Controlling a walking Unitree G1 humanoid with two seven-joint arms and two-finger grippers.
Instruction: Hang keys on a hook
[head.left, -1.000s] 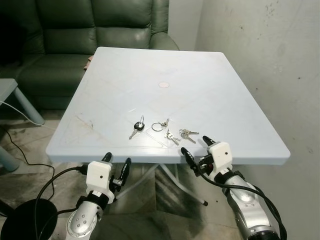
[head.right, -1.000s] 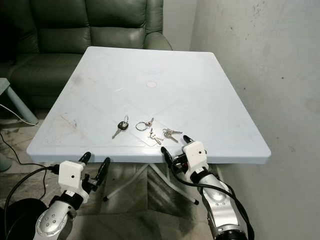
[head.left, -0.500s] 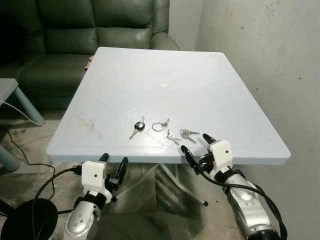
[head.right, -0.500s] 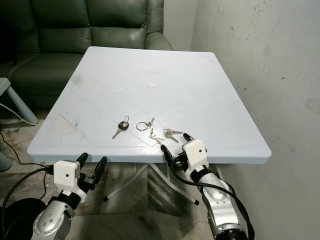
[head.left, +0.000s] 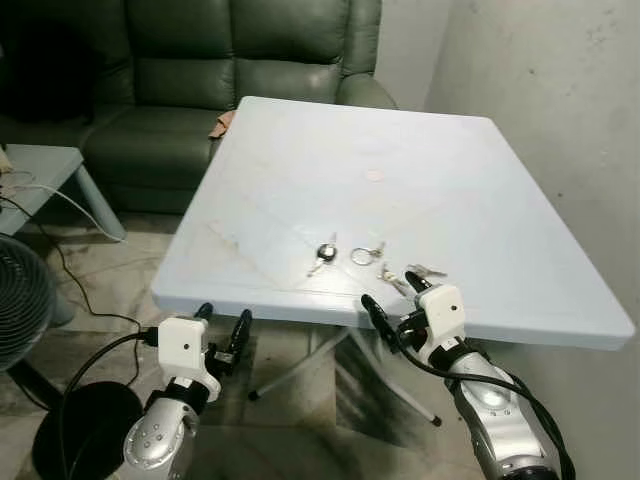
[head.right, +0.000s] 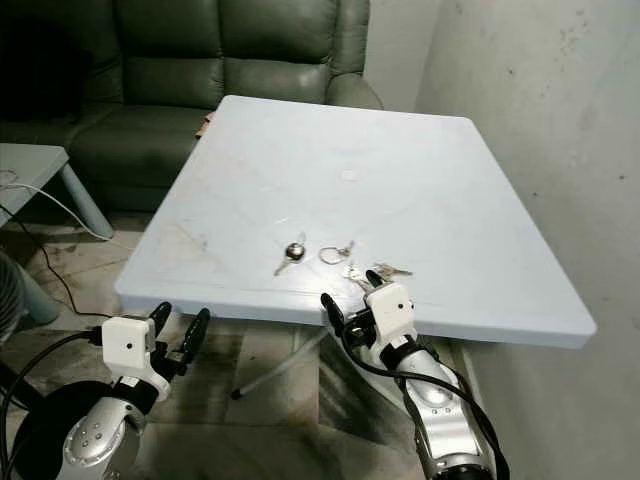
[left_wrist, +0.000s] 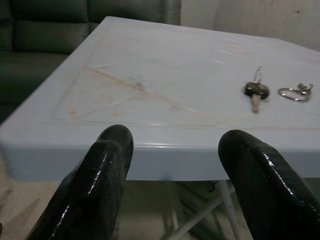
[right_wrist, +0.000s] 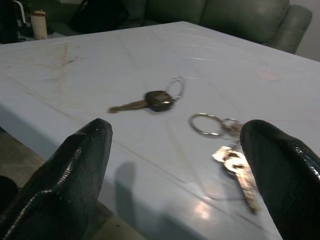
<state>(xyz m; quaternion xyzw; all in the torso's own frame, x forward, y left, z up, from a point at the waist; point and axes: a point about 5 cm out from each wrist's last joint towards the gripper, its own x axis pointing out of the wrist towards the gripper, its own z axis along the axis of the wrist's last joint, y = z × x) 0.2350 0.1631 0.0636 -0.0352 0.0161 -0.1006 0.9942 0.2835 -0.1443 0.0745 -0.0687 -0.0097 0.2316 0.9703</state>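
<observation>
Since the earlier frames the camera has swung left, bringing a fan into sight; the keys lie where they were. Four sets sit near the pale blue worktop's near edge: black-headed key, ring, two bunches. Right hand spreads wide and empty at that edge; left hand open, empty, lower.

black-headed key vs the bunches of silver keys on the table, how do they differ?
The black-headed key is a single key with a dark head on its own small ring; the silver key bunches are several plain metal keys, spread out. The black-headed key lies further toward the robot's left; the silver key bunches lie just ahead of the right gripper. All lie flat on the pale blue table, ungrasped.
</observation>
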